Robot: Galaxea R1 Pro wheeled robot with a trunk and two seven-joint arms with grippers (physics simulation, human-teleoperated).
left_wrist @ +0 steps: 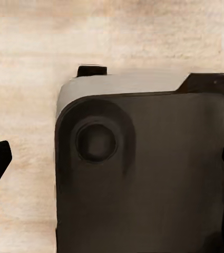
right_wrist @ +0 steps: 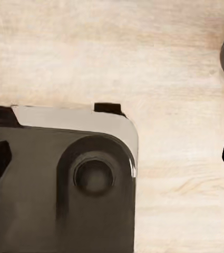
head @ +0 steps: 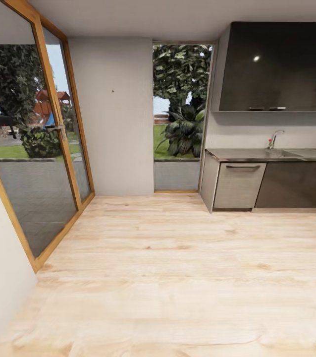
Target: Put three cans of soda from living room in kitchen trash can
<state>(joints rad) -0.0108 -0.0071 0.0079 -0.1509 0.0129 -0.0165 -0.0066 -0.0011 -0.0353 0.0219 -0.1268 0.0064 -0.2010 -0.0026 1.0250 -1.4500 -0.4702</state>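
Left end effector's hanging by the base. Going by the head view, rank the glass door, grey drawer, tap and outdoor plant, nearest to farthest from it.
1. glass door: left side; its frame reaches closest.
2. grey drawer: ahead on the right, under the counter.
3. tap: right, at the counter's back.
4. outdoor plant: centre, beyond the window.

Glossy black upper cabinets (head: 277,67), pale wood-grain floor (head: 178,277)

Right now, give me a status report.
Left gripper open, empty; right gripper the same. Facing kitchen counter, chrome tap. Wood floor ahead.
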